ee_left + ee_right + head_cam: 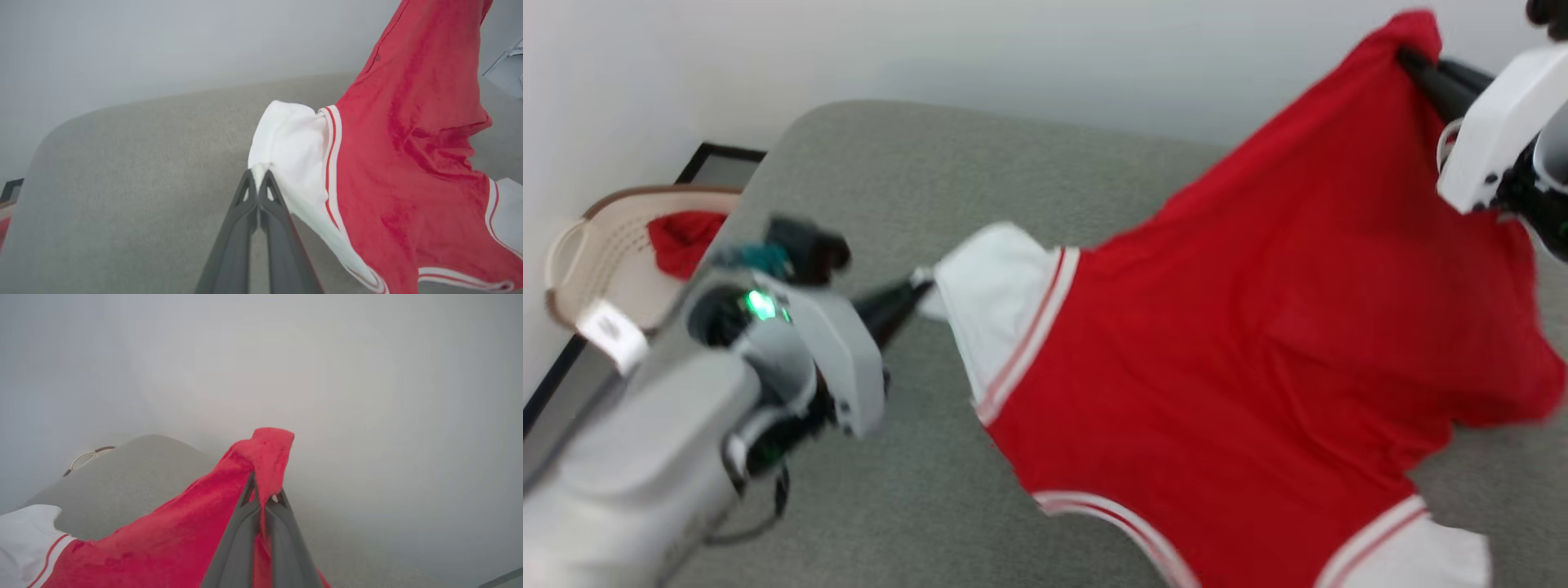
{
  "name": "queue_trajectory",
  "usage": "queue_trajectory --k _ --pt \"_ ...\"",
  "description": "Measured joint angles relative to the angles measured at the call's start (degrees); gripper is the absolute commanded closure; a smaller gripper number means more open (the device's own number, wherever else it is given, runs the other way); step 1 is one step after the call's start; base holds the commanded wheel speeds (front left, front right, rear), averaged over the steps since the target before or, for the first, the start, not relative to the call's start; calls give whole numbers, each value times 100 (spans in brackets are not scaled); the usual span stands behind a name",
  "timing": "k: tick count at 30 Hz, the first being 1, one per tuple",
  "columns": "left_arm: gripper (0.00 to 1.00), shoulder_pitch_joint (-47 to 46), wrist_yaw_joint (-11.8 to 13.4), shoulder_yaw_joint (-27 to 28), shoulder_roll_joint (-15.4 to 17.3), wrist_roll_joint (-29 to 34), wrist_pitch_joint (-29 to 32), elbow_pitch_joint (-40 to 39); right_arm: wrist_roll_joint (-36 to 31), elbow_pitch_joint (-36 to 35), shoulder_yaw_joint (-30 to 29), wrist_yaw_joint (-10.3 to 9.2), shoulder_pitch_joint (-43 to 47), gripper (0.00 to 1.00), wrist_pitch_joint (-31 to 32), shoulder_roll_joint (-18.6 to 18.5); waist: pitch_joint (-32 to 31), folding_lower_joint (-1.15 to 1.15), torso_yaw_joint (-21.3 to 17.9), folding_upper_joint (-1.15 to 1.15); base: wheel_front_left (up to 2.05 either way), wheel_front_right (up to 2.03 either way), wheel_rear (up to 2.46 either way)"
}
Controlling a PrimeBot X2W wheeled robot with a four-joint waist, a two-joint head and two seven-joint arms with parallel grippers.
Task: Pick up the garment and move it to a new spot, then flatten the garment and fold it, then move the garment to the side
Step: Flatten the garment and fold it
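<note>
We see the grey surface (pixel 890 188) first. Its far edge runs close to the wall and its rounded corner lies at the far left. The stretch from that corner to the shirt (pixel 1258 327) lies bare. The rest is hidden under the cloth or cut off by the frame.

The shirt hangs spread between both arms above the surface, its upper corner high at the right. Whether its lower part touches the surface we cannot tell. The bottom edge of the head view cuts off the hem side and the second white sleeve (pixel 1413 555). The side facing us is plain red with striped trim.

The right gripper (pixel 1405 57) is clenched on a bunched red corner, and cloth folds over its tips in the right wrist view (pixel 265 486). The left gripper (pixel 257 173) is pinched tight on the edge of the near white sleeve (pixel 290 143).

A cream basket (pixel 596 245) sits past the corner, against the wall and partly hidden by the left forearm. It holds a red cloth (pixel 682 237).

A white tag (pixel 613 331) on that forearm is too blurred for us to read.
</note>
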Motion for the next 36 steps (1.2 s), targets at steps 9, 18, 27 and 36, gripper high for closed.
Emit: queue_trajectory --k 9,18,27,36 --pt "100 -1273 -311 189 -188 -134 399 684 -493 459 -212 0 -651 100 -631 327 -213 0 -475 0 0 0 0" --pt "100 -2529 -372 169 -354 -210 548 1419 -984 1032 -578 0 -1289 100 -1396 661 -222 0 -857 0 0 0 0" --pt "100 -3604 -375 2 -434 -235 254 1973 -1343 1590 -949 0 -1785 100 -1930 886 -3 0 -1079 0 0 0 0" --pt "100 -4635 -376 -54 -581 -193 -202 2616 -1648 1979 -1251 0 -2196 100 -2272 1010 356 0 -1225 0 0 0 0"
